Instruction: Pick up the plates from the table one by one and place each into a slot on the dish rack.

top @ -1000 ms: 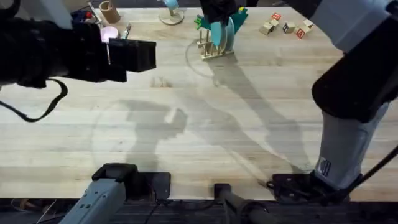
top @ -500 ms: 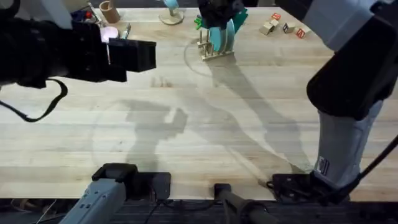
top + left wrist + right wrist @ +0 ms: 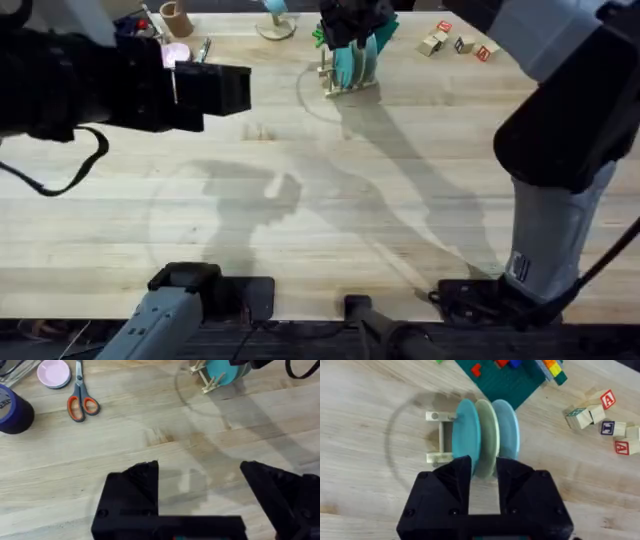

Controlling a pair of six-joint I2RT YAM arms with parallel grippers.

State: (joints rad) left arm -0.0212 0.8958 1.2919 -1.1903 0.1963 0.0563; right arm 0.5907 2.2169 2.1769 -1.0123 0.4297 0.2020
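End effector (image 3: 484, 472) astride racked cream plate (image 3: 488, 435)

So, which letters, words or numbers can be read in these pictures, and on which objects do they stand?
"A": red letter on a small wooden alphabet block.
"T": dark letter on another wooden block.
"A": red letter on a third wooden block.
Green-faced wooden block: mark too blurred to read.
Dark blue cylinder: pale print on its side, too blurred to read.
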